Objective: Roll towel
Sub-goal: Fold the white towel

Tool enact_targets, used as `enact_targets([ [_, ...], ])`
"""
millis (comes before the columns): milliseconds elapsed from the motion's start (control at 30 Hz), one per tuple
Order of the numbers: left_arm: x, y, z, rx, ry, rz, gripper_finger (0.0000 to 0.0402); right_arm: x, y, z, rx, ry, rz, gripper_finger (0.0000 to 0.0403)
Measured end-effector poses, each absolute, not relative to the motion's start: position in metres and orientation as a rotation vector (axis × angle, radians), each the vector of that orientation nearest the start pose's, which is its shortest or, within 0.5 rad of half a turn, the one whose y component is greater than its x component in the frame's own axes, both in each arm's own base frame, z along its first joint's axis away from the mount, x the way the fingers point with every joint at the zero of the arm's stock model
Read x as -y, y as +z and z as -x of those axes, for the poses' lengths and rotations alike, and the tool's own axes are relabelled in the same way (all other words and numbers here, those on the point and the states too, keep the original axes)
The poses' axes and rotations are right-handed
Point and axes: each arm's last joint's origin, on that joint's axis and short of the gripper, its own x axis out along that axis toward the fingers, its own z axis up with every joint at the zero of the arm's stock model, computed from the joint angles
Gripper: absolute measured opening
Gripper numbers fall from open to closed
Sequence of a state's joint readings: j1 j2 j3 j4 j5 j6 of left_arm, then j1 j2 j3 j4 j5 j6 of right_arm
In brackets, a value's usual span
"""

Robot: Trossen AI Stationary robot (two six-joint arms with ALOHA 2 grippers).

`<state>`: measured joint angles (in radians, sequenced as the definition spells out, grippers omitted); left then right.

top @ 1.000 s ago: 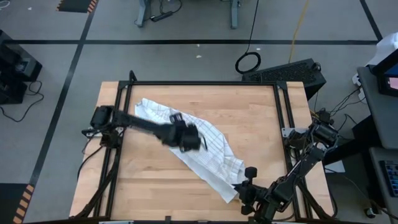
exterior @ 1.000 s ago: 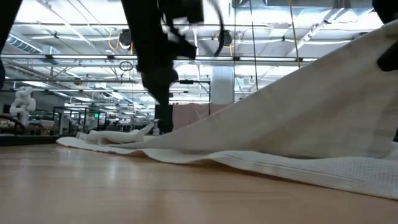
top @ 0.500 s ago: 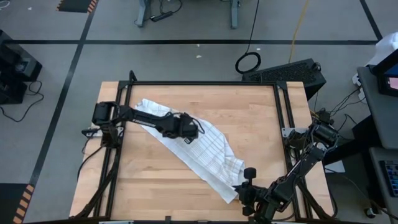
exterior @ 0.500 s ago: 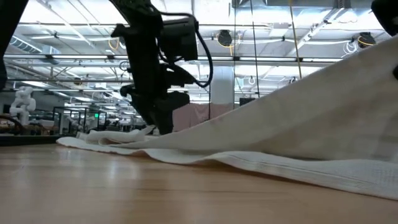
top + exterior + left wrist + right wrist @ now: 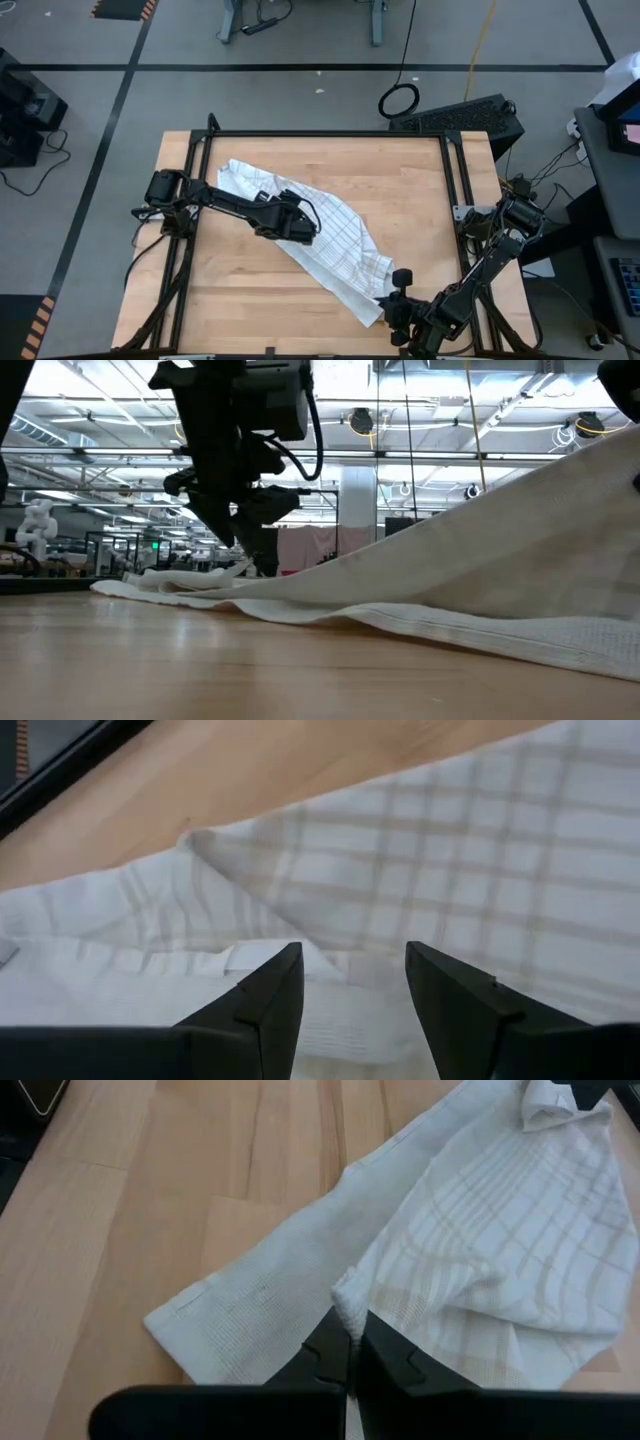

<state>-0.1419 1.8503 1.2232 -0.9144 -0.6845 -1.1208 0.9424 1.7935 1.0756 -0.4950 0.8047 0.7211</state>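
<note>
The white checked towel (image 5: pixel 320 235) lies crumpled in a long slanting strip on the wooden table, from the far left to the near right. My left gripper (image 5: pixel 300 228) is open over the towel's middle. In the left wrist view its fingers (image 5: pixel 352 960) stand either side of a folded edge; whether they touch the cloth I cannot tell. My right gripper (image 5: pixel 388 300) is shut on the towel at its near right end. In the low view the towel (image 5: pixel 450 580) rises from the table toward that gripper. My right gripper pinches a small pucker of the towel (image 5: pixel 345 1295) between its two shut fingers, near the towel's near right end. The fingers slant down from the table's near right side. The cloth there is raised off the table and the rest lies on the wood.
Black frame rails (image 5: pixel 330 135) run along the table's far and side edges. Bare wood shows at the far right (image 5: pixel 410 190) and the near left (image 5: pixel 240 300). The room with its lights and racks stands beyond the table in the low view.
My left gripper has rolled about its own pointing line and sunk toward the middle of the towel, its fingers still apart. The towel and my right gripper have kept still.
</note>
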Motion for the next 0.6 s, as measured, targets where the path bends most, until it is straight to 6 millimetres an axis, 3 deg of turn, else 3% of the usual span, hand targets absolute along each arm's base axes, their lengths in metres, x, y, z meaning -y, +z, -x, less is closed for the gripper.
enact_targets([
  [333,0.030,0.158,-0.329,-0.851,1.116,0.384,0.0183,-0.257,0.163,-0.213,-0.742,-0.161,0.249,0.0000],
  [600,0.034,0.137,-0.327,-0.885,1.152,0.353,0.0181,-0.255,0.163,-0.214,-0.742,-0.173,0.232,0.0000],
])
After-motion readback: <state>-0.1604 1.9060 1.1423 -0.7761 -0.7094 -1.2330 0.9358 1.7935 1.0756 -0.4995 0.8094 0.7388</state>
